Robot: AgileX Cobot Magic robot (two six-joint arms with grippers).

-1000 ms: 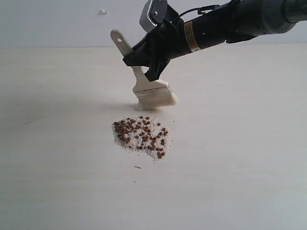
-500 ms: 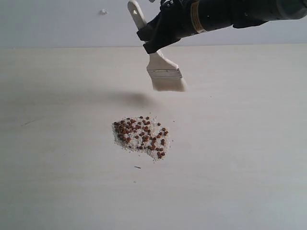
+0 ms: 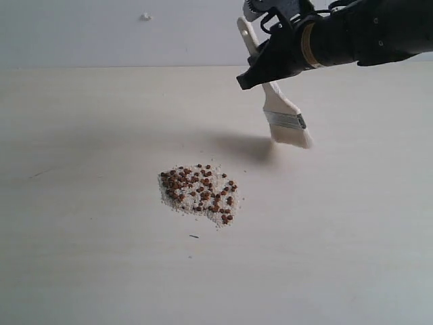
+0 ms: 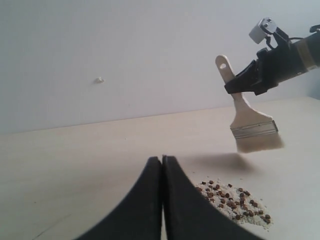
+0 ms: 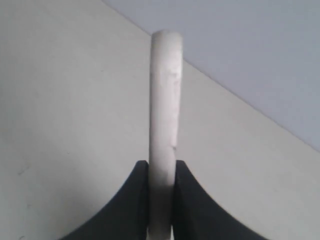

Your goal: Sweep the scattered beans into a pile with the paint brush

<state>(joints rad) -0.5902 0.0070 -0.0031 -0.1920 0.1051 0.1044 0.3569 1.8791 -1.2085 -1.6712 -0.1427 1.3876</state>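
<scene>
Hanging clear of the table (image 3: pixel 81 257), the paint brush (image 3: pixel 276 101) has its bristles pointing down and its handle tipped back toward 11 o'clock. The right gripper (image 3: pixel 257 73) is clamped on the wooden handle partway up. In its wrist view both black fingers (image 5: pixel 137 200) are squeezed right against the handle's narrow edges, so that's a solid hold.

In the exterior view the brush sits at about 2 o'clock from the pile (image 3: pixel 198 193), well apart from it and not touching anything. Its soft shadow (image 3: pixel 247 145) falls on the table at roughly 1 o'clock from the heap.

The beans (image 3: pixel 177 183) are bunched into that one compact heap, reddish-brown dots mixed in with pale crumbs (image 3: pixel 179 204). One tiny dark fleck (image 3: pixel 194 236) lies by itself on the table at 6 o'clock from the pile.

The left gripper (image 4: pixel 161 165) is up well clear of the table, jaws pressed together on nothing. The heap is near its tips and the brush hangs beyond that.
</scene>
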